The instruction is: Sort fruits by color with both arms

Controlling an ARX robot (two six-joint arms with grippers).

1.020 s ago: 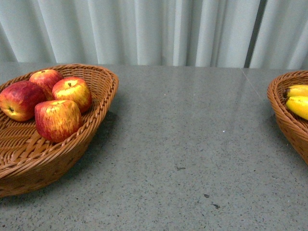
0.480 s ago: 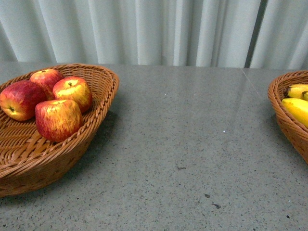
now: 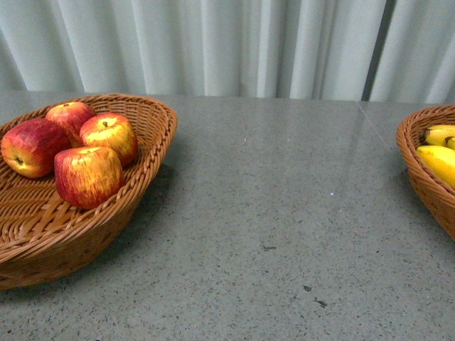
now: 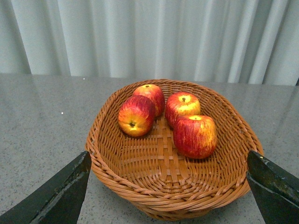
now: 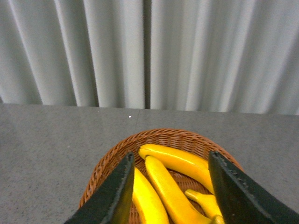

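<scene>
Baskets [image 4: 163,186]: brown woven wicker, ribbed. Apples [image 4: 195,135] and bananas [image 5: 170,191]: smooth, glossy, plastic-looking skin. Tabletop [image 3: 284,213]: grey speckled stone look, smooth, slight sheen.

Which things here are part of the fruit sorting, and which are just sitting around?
Part of the job:
- four apples
- bananas
- left hand, open
- right hand, closing
- left basket
- right basket

Just there:
- grey table
- curtain

A staged test bench — bare grey speckled tabletop [image 3: 284,213], pale pleated curtain [image 3: 234,42] closing it off.
</scene>
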